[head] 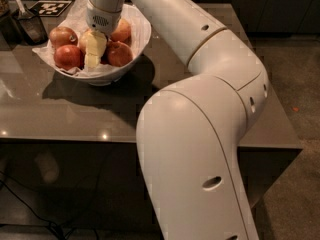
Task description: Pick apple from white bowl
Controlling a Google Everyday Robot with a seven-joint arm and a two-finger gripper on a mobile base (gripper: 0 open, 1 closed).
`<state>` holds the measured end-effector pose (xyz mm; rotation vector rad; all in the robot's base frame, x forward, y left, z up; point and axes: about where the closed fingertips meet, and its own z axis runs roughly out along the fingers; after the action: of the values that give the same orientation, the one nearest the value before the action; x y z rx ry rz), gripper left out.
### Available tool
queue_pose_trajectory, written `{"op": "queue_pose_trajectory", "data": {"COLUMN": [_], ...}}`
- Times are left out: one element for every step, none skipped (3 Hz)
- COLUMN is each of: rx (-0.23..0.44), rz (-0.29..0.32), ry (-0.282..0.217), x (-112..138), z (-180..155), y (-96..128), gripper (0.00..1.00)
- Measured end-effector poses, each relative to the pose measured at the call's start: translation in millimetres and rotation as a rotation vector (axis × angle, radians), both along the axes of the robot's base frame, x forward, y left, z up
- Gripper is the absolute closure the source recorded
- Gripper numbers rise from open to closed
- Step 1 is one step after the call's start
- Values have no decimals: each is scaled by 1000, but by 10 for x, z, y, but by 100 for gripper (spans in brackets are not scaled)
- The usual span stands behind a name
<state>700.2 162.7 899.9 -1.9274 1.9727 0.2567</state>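
Note:
The white bowl (135,44), lined with crumpled white paper, stands at the table's back left and holds several apples. My gripper (93,51) reaches down at a tilt into the middle of the pile, between the apples. A sliver of a pale orange apple (82,40) shows just left of the gripper; the rest of it is hidden. Deeper red apples lie at the front left (67,57) and front right (119,54). Two more apples lie at the back left (63,35) and back right (122,30).
The grey table (75,114) has its front edge low in the view. My white arm (200,134) crosses its right half. A dark container with a utensil (27,24) and a black-and-white marker tag (50,6) sit at the back left.

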Motion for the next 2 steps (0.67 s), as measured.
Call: {"op": "queue_pose_trajectory", "data": {"rx": [0,0], "rz": [0,0], "ry": [0,0], "x": [1,1], "z": [-1,-1], "y": [1,1], "gripper": [19,43]}}
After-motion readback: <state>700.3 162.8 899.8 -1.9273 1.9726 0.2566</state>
